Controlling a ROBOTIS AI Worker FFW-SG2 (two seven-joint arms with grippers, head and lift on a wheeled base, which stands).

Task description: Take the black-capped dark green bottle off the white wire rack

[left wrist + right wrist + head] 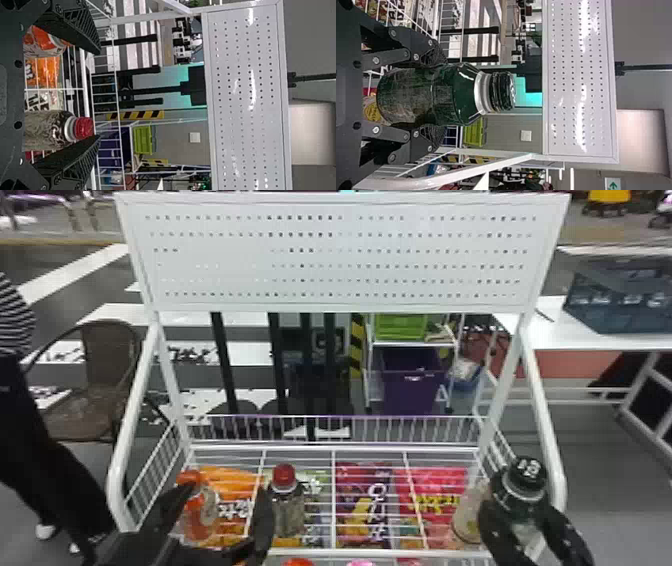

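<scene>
In the head view my right gripper [532, 527] is at the rack's right end, shut on the black-capped dark green bottle [520, 500]. The right wrist view has this bottle [455, 93] upright in the room, held around its body by both fingers of the gripper [433, 95]. My left gripper [220, 510] stands open over the left part of the white wire rack [332, 448]; in the left wrist view the gripper [99, 95] has its fingers wide apart, near the red-capped bottle [47, 128].
An orange-capped bottle [197, 510], the red-capped bottle [286, 505] and a pale bottle [470, 515] stand on the rack. Colourful snack bags [365, 500] lie below its wires. White side posts [542, 405] and a perforated panel [340, 255] frame it.
</scene>
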